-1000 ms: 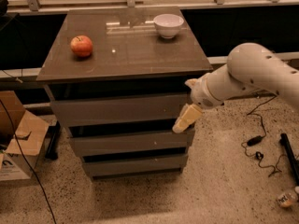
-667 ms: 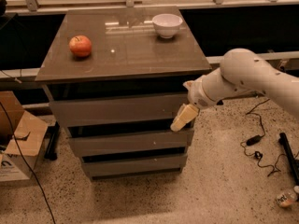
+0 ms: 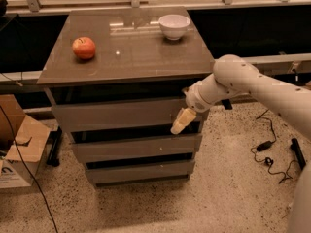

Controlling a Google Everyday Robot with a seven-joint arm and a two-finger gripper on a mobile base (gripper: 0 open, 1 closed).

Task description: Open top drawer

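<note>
The top drawer is the uppermost of three grey-brown handleless fronts in the cabinet, just under the tabletop. Its front stands about in line with the two fronts below, with a dark gap above it. My gripper, with yellowish tips, is at the right end of the top drawer's front, at its lower edge by the gap to the middle drawer. The white arm comes in from the right.
A red apple and a white bowl sit on the tabletop. The bottom drawer is below. A cardboard box stands on the floor at the left. Black cables lie on the floor at the right.
My gripper and forearm have shifted a little to the left along the top drawer's front. The drawer front has not visibly moved.
</note>
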